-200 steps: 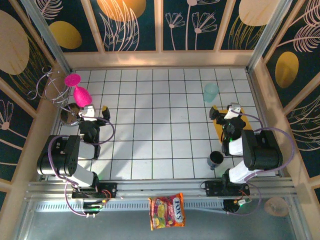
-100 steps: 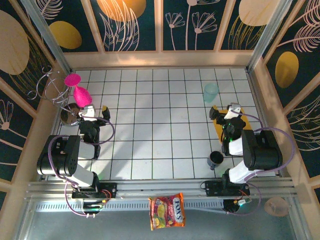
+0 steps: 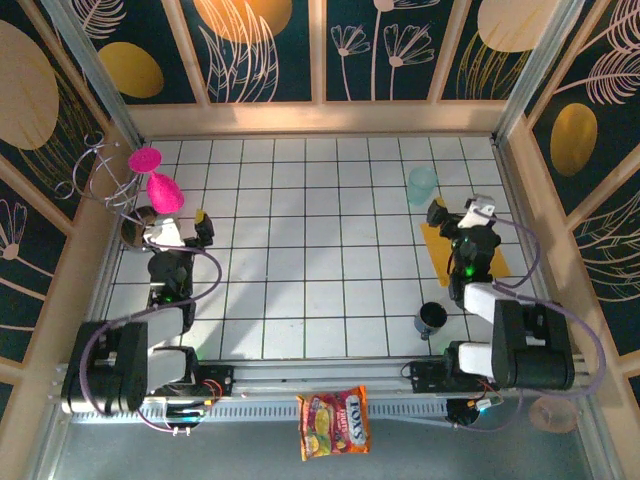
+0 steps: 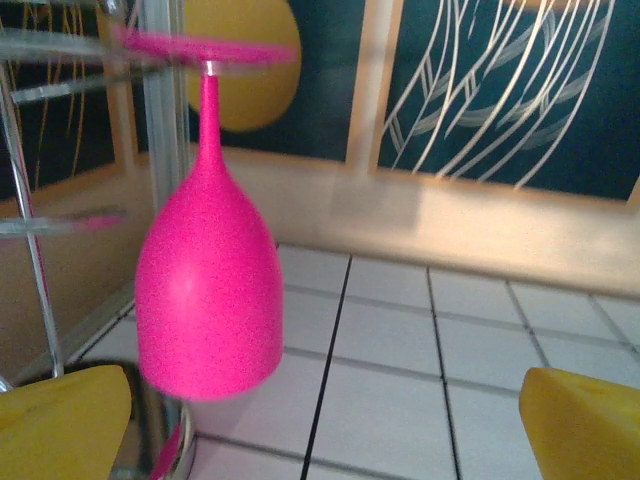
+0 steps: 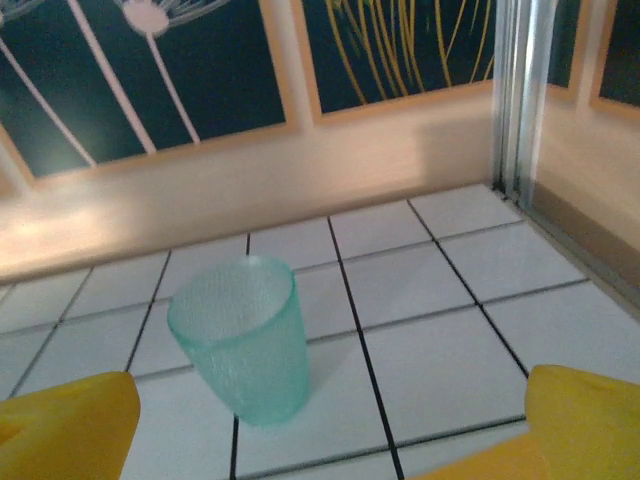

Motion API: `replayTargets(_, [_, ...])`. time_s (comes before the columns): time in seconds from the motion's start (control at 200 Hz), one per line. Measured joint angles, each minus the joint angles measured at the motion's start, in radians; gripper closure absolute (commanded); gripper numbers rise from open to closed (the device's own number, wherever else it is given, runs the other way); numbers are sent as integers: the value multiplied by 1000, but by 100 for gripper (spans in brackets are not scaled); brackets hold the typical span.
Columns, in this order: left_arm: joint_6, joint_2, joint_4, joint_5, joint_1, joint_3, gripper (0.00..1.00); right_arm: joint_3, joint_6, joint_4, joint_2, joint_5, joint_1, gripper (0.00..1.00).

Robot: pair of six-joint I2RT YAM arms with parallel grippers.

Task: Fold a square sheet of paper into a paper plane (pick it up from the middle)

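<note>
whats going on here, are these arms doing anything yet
Two robot arms are set to fold paper, but nothing is held yet. The right gripper is open over the far edge of the flat orange-yellow sheet of paper, facing a teal cup. The left gripper, also open, points at a pink wine glass hanging upside down from a wire rack.

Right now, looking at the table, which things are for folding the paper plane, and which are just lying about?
For the job:
- square sheet of paper, orange-yellow, still flat and unfolded

Just lying about:
- teal cup
- dark mug
- pink glass, hanging upside down
- snack packet
</note>
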State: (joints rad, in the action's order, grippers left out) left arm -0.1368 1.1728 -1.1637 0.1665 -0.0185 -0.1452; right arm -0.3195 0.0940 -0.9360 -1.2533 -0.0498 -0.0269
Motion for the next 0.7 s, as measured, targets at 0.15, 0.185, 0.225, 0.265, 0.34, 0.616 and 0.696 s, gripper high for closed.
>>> replayTargets(0.15, [-103, -186, 197, -24, 0, -38, 1, -150, 125, 305, 65, -3, 0, 1])
replayTargets(0.185, [-140, -224, 243, -31, 0, -44, 1, -186, 151, 380, 66, -1, 0, 1])
replayTargets(0.225, [-177, -253, 295, -37, 0, -55, 1, -217, 172, 450, 65, 4, 0, 1])
replayTargets(0.265, [-213, -272, 348, -45, 0, -71, 1, -246, 191, 521, 65, 16, 0, 1])
replayTargets(0.34, [-286, -283, 446, -61, 0, -114, 1, -286, 229, 632, 61, 38, 0, 1])
replayTargets(0.616, [-468, -159, 592, -276, 0, -216, 1, -384, 338, 891, -26, 140, -52, 8])
replayTargets(0.696, [-505, -101, 597, -332, -2, -223, 1, -404, 362, 925, -81, 166, -91, 10])
